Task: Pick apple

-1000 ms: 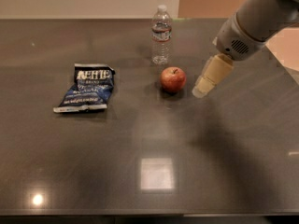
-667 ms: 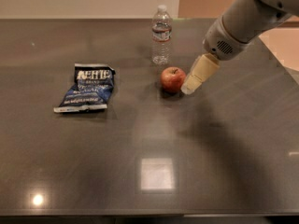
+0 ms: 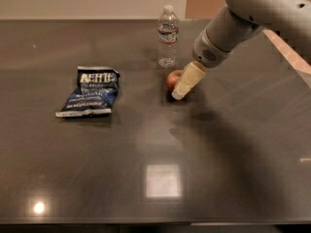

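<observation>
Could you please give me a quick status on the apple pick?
Gripper down at apple, partly covering it. Apple on table, near water bottle. Chip bag off to the side, not in the way.

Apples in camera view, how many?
1. The apple sits just in front of the water bottle, well right of the chip bag. The gripper is down at its right side, covering part of it. No other seems hidden.
</observation>
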Robot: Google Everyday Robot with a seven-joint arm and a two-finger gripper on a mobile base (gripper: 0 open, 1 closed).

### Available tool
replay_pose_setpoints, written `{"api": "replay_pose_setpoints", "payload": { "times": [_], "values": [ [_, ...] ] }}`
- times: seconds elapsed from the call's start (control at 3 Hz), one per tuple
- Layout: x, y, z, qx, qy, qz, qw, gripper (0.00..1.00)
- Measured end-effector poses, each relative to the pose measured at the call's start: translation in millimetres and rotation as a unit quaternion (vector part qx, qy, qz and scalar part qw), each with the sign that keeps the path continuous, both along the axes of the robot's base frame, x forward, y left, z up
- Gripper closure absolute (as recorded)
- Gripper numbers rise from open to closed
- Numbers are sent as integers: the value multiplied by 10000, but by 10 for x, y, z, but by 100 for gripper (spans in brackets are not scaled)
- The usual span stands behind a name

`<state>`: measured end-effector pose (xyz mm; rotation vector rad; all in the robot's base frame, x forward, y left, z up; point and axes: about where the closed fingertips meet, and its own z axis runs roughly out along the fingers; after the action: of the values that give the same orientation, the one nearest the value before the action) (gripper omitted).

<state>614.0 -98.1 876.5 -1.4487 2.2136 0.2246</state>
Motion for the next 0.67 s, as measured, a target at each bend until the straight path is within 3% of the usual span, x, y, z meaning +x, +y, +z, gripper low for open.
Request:
{"api": "replay_pose_setpoints", "payload": {
  "times": [0.33,0.67],
  "values": [
    [49,55,-84,6,77,26,10000,1],
    [67,122,-210,-55,260,91,9996,21]
  ]
}}
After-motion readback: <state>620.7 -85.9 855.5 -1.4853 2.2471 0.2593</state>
